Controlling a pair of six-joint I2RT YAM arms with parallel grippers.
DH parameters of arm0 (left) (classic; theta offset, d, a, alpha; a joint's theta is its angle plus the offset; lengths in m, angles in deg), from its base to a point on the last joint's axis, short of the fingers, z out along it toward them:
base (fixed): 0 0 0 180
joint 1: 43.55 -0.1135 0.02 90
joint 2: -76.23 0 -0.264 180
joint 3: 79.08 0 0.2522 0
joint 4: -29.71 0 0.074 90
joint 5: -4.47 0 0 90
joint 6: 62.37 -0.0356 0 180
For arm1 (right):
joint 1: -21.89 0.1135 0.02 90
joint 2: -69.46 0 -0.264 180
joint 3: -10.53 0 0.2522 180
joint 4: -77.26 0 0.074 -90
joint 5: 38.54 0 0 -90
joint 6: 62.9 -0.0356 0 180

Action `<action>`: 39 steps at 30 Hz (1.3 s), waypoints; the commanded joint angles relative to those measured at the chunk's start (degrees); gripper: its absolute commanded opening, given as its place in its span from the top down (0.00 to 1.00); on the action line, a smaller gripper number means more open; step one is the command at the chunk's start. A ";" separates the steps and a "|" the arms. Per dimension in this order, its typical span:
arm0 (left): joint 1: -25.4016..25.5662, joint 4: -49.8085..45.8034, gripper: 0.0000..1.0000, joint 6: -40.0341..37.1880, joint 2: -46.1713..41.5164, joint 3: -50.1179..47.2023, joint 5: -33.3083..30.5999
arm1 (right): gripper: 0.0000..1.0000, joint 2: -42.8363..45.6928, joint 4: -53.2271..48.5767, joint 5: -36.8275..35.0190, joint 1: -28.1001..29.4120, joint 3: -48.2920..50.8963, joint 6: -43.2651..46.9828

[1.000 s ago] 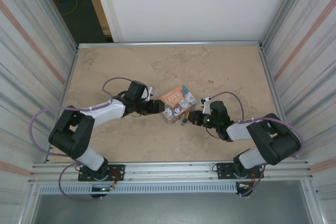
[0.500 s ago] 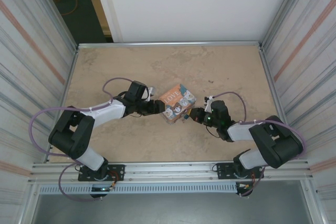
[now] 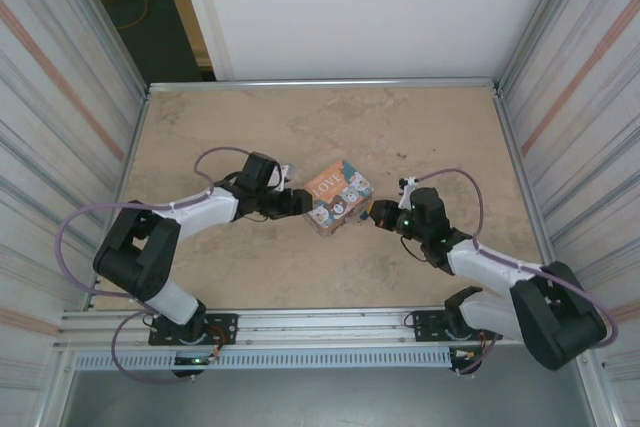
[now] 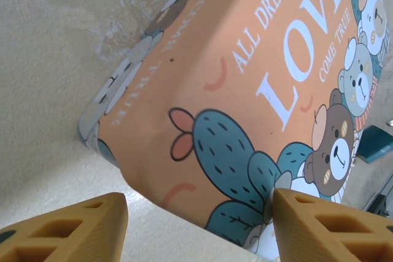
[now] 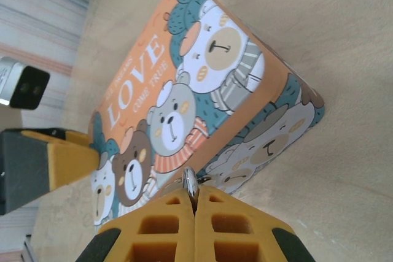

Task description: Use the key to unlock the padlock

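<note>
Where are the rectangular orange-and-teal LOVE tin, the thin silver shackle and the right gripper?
rectangular orange-and-teal LOVE tin (image 3: 338,197): top view, lid.
thin silver shackle (image 5: 190,182): right wrist view, protruding tip.
right gripper (image 5: 195,200): right wrist view, seam between shut fingertips.

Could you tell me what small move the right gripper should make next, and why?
Probably carrying the padlock a little farther from the tin and setting it down, as the right gripper is shut on its thin metal shackle. That shackle faces the tin at its side wall, with no keyhole visible, while the padlock's teal body peeks past the tin's edge in the left wrist view.
</note>
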 commanded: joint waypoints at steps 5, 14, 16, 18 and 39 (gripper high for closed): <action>-4.28 -7.64 0.38 -3.49 4.48 3.01 -3.38 | 1.00 11.01 -25.23 0.03 -0.18 -7.57 9.13; -5.33 -8.96 0.37 -5.38 -1.21 3.76 -4.66 | 1.00 15.90 -50.23 -0.03 2.53 -15.97 12.18; -5.84 -9.14 0.37 -5.38 -3.65 3.23 -4.64 | 1.00 16.61 -52.57 -1.12 4.17 -16.77 11.86; -6.35 -9.38 0.36 -5.50 -6.88 2.52 -4.74 | 1.00 17.41 -53.71 -2.27 6.05 -17.02 11.24; -8.07 -14.98 0.24 -11.31 -41.73 -9.26 -16.56 | 1.00 10.16 -47.74 -1.78 11.90 -12.95 8.66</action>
